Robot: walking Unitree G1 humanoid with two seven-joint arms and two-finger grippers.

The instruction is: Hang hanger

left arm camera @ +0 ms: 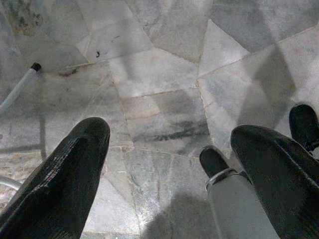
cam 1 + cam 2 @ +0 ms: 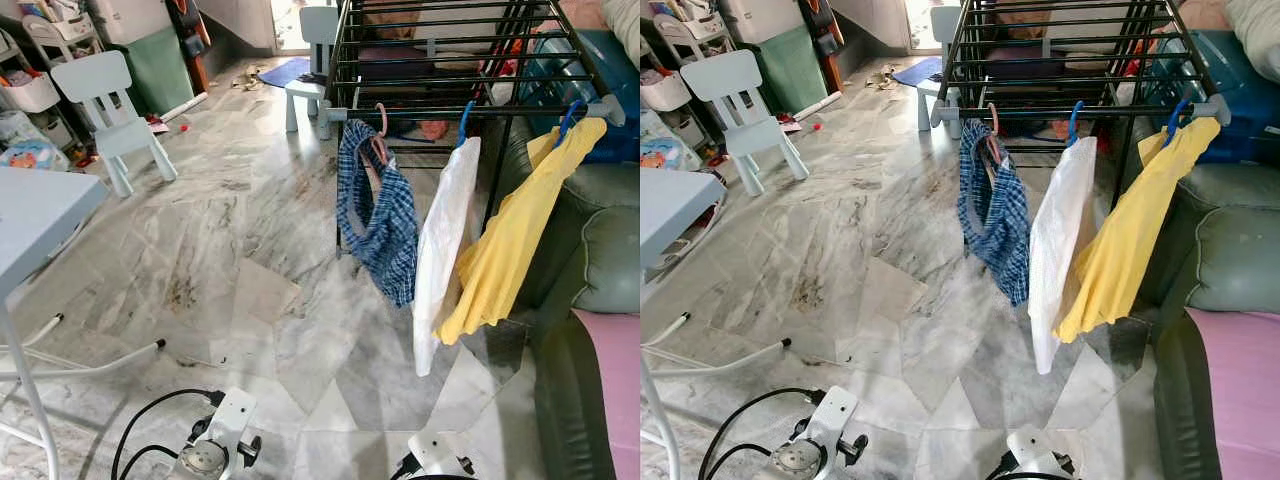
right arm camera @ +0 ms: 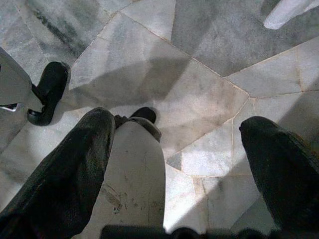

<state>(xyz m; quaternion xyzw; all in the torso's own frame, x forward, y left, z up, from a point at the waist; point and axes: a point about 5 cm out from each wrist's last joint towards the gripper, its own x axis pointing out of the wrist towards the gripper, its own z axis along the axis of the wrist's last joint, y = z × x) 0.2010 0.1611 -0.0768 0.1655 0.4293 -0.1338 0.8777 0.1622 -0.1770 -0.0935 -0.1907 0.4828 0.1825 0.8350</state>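
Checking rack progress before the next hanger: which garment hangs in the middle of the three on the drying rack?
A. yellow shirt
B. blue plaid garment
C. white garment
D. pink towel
C: the white garment hangs between the blue plaid garment and the yellow shirt on the drying rack.

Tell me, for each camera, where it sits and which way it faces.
Left eye view: on the head, forward and down at the drying rack with three hung garments; both arms at bottom.
Right eye view: same scene, shifted.
Left wrist view: down at the marble floor; left hand open.
Right wrist view: the floor; right hand open.
Both wrist views share floor and the robot's legs.
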